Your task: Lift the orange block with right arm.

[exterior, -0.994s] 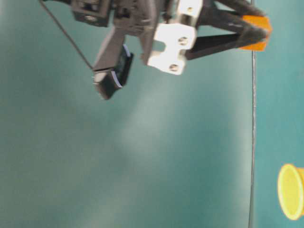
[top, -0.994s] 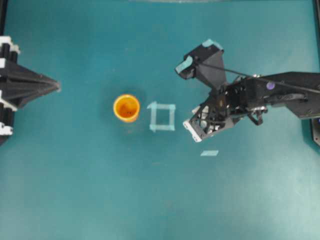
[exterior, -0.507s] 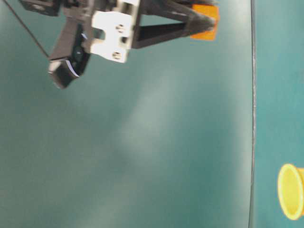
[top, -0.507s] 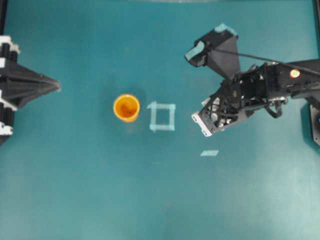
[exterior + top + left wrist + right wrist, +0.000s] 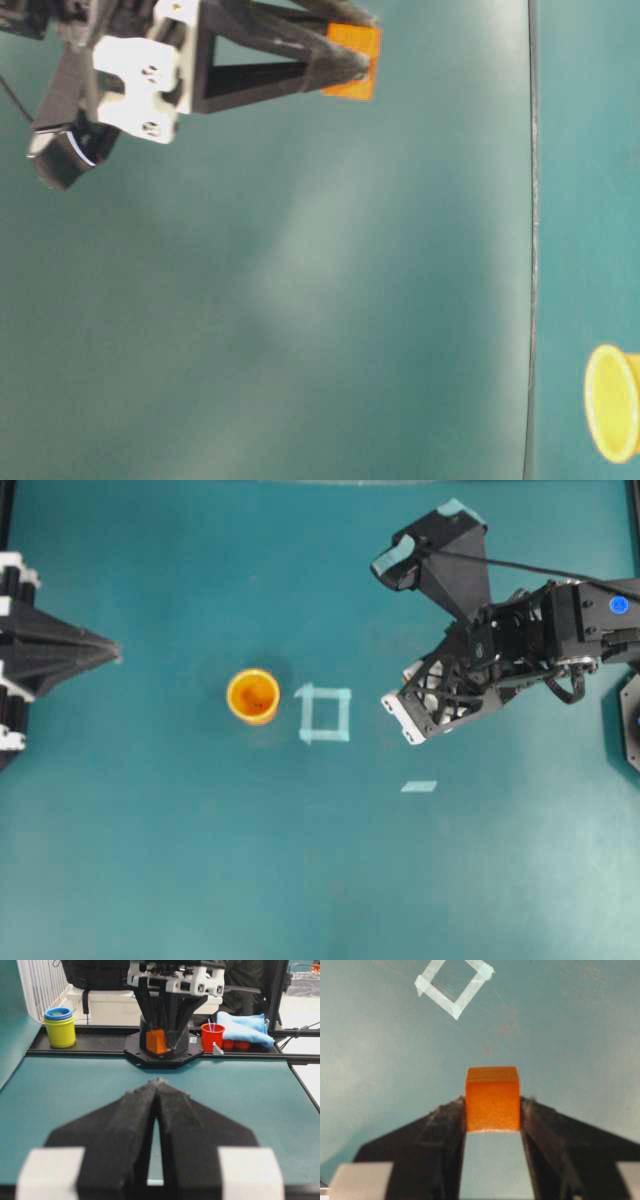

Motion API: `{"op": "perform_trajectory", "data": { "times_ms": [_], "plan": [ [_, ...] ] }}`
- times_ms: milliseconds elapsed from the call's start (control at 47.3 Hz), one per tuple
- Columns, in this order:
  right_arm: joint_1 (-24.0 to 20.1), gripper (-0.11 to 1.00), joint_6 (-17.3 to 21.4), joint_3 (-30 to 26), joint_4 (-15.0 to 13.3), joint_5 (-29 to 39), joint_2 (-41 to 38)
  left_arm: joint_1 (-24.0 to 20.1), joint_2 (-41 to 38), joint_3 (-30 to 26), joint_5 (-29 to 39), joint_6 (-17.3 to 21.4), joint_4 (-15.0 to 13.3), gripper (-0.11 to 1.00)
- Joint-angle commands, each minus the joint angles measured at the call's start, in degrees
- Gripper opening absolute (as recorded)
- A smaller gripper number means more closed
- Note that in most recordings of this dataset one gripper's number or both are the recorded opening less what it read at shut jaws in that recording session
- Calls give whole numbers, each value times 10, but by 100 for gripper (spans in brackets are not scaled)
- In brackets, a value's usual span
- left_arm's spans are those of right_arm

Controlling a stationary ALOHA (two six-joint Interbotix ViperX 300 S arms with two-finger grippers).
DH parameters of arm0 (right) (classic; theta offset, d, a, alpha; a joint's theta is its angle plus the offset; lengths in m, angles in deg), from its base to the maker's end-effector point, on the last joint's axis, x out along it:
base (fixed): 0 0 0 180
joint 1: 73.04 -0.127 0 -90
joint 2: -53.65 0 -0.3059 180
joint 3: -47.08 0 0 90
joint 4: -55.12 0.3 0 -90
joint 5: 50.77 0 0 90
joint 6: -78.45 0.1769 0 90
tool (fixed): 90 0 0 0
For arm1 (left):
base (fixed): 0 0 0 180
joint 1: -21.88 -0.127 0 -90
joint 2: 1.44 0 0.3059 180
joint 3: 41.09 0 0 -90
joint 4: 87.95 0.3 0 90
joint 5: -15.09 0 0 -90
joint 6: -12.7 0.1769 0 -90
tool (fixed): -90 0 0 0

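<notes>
While the right pincer (image 5: 492,1110) is clamped on the orange block (image 5: 492,1097), the block sits between its fingertips, clear above the desk (image 5: 570,1035). Ahead of the fingertips lies a tape square (image 5: 454,985). The left pincer (image 5: 157,1085) is clenched, empty.

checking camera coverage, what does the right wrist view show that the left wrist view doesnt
Only the right wrist view shows the tape square on the table, seen from above past the block. Only the left wrist view shows the shut left hand, the stacked cups, the red cup and the blue cloth beyond the table's far edge. Both show the orange block held between the right hand's fingers, off the table.
</notes>
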Motion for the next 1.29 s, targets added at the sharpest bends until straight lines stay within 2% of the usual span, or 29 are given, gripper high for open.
{"op": "perform_trajectory", "data": {
  "times_ms": [0, 402, 740, 1268],
  "plan": [
    [-1, 41, -2, -23, -3, 11, 15, -1, -4, -18, -6, 1, 2, 0],
    [-1, 41, -2, -76, -19, 58, 15, -1, -4, -18, -6, 1, 2, 0],
    [-1, 41, -2, -106, -19, 91, 15, -1, -4, -18, -6, 1, 2, 0],
    [-1, 41, -2, -112, -19, 91, 15, -1, -4, -18, -6, 1, 2, 0]
  ]
}}
